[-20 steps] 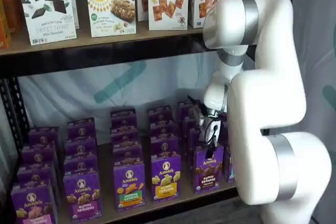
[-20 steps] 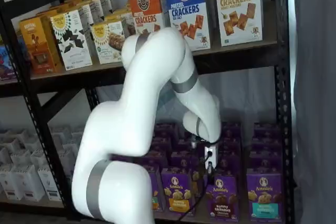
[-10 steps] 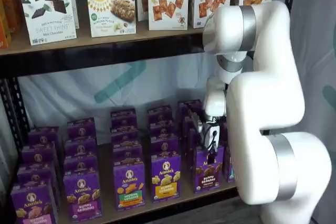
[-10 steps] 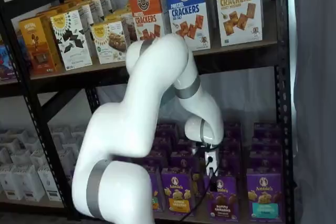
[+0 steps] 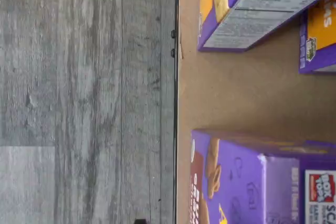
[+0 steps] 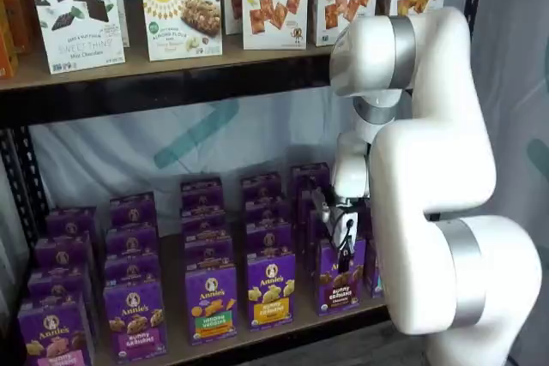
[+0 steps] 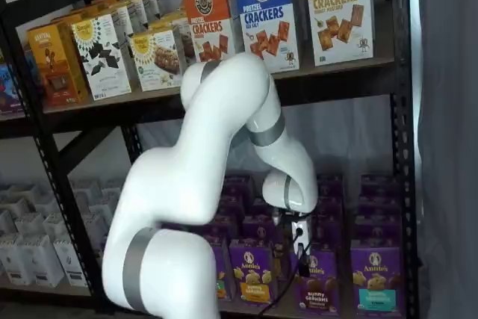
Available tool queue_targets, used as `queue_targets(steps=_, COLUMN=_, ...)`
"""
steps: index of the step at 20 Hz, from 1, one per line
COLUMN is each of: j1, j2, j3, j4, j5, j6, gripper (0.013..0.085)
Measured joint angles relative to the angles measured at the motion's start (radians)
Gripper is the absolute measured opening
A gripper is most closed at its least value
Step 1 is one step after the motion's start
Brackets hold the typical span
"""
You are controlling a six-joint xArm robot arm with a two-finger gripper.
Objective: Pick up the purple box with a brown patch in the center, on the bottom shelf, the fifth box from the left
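Where the wrist view looks down: tan bottom shelf (image 5: 236,98), its front edge, purple cartons, grey floor (image 5: 79,98). In both shelf views: purple box (image 6: 336,278) at the front edge of the bottom shelf; gripper (image 6: 341,231) down around its top, fingers too dark to separate, jaws evidently spread wide, holding nothing.
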Motion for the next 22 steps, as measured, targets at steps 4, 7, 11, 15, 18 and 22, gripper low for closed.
queue_targets(steps=4, j1=0.004, j2=0.009, j3=-0.005, j4=0.008, j5=-0.005, j6=-0.004, gripper=0.0810)
queue_targets(steps=7, j1=0.007, j2=0.012, j3=-0.008, j4=0.032, j5=-0.010, j6=-0.023, gripper=0.0730)
queue_targets(steps=11, j1=0.007, j2=0.013, j3=-0.009, j4=0.035, j5=-0.014, j6=-0.026, gripper=0.0650)
queue_targets(steps=15, j1=0.005, j2=0.014, j3=-0.009, j4=0.015, j5=-0.014, j6=-0.009, gripper=0.0610)
queue_targets(steps=18, j1=0.004, j2=0.014, j3=-0.006, j4=0.010, j5=-0.016, j6=-0.006, gripper=0.0570)
queue_targets(steps=22, j1=0.004, j2=0.010, j3=0.000, j4=0.010, j5=-0.021, j6=-0.006, gripper=0.0450)
